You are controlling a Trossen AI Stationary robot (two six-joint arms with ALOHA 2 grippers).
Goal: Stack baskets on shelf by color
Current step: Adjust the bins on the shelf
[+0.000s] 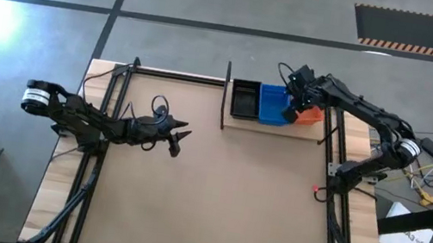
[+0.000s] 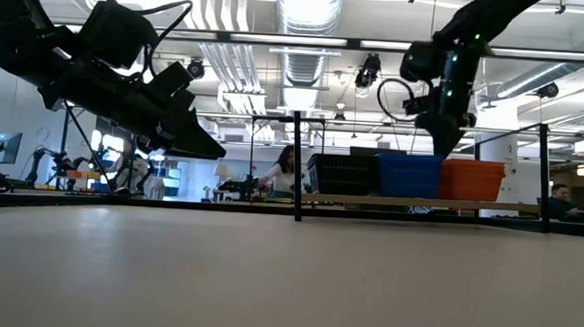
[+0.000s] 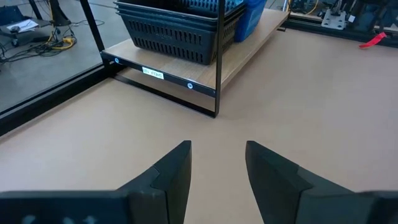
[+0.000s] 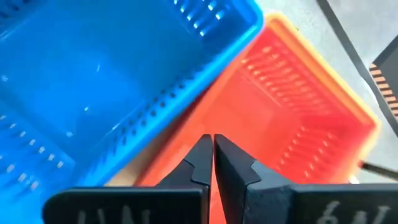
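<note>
Surface [image 1: 230,202]: brown board filling the lower and middle part of the high view; bare across the near half.

Left gripper [image 1: 182,136]: left of centre in the high view, raised above the surface, well apart from the shelf. Fingers [image 3: 171,171] stood apart with a clear gap, holding nothing. In the low view it hung at upper left [image 2: 205,145].

Shelf [image 1: 315,134]: pale plank in a thin black rod frame, upper centre-right in the high view, at the far edge of the surface. A black upright post [image 3: 219,59] stood at its near corner in the left wrist view.

Baskets, all on the shelf in one row:
- black baskets [image 1: 244,100], leftmost; seen nested in the left wrist view [image 3: 174,28].
- blue baskets [image 1: 271,104], middle, just beside the black.
- orange baskets [image 1: 311,116], rightmost, touching the blue; how many were nested could not be told.

Right gripper [image 1: 297,98]: upper centre-right in the high view, above the seam between blue and orange baskets. Fingers [image 4: 200,163] pressed together, gripping the thin wall of the orange basket; orange basket interior [image 4: 292,118] lay beneath them.

Room beyond: a person [image 2: 283,173] showed behind the shelf in the low view.
</note>
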